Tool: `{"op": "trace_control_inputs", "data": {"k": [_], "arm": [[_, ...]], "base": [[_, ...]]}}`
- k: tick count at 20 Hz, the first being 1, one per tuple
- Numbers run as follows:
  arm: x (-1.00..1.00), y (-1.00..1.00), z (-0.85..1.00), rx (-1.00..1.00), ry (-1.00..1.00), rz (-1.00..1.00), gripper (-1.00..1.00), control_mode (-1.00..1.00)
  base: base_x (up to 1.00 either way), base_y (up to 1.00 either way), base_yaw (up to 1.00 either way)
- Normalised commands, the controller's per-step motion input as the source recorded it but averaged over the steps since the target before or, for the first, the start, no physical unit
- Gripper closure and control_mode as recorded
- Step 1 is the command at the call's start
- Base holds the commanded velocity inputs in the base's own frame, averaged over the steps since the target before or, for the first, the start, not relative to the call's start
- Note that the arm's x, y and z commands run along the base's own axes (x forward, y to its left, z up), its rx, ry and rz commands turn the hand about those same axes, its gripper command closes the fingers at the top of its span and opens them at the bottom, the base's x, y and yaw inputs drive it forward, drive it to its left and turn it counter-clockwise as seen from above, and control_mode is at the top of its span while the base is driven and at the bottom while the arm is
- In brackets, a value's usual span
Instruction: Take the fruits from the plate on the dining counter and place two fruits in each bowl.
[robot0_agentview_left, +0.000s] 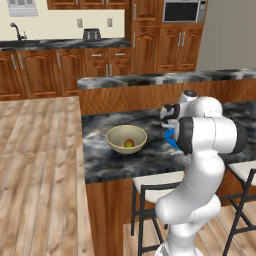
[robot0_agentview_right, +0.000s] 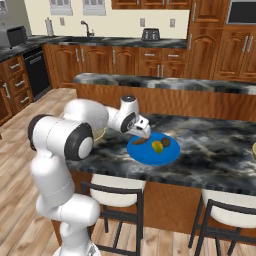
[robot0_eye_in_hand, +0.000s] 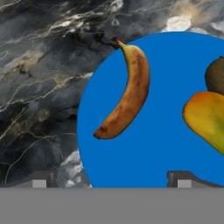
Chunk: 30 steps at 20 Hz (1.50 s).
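Here, open fingers (robot0_eye_in_hand: 109, 183) hover over the banana (robot0_eye_in_hand: 126, 94) on the blue plate (robot0_eye_in_hand: 162, 153) atop the table (robot0_eye_in_hand: 39, 87); straddling its curved middle crosswise should secure it for a bowl (robot0_agentview_left: 126, 138).

Three fruits lie on one blue plate (robot0_agentview_right: 150, 152) — one banana (robot0_eye_in_hand: 126, 94), one yellow-green fruit (robot0_agentview_right: 157, 146) and one dark brown ball (robot0_agentview_right: 166, 142) — while one orange-green fruit (robot0_agentview_left: 129, 143) sits in one cream bowl (robot0_agentview_left: 115, 136) on one marbled dining counter (robot0_agentview_right: 215, 150).
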Motion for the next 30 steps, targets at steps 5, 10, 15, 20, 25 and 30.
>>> {"op": "trace_control_inputs", "data": {"k": [5, 10, 15, 20, 25, 30], "arm": [[0.36, -0.12, -0.39, 0.0, 0.0, -0.02, -1.0, -1.0], [0.29, -0.11, -0.23, 0.0, 0.0, -0.01, -1.0, -1.0], [0.06, -0.17, -0.24, 0.01, 0.0, 0.0, -1.0, -1.0], [0.0, -0.01, -0.36, 0.0, 0.0, 0.0, -1.0, -1.0], [0.09, 0.0, -0.21, 0.0, 0.0, 0.0, -1.0, -1.0], [0.2, 0.0, -0.06, 0.0, 0.0, 0.0, -1.0, -1.0]], "base": [[0.0, 0.0, 0.0], [0.0, 0.0, 0.0], [0.0, 0.0, 0.0], [0.0, 0.0, 0.0], [0.0, 0.0, 0.0], [0.0, 0.0, 0.0]]}}
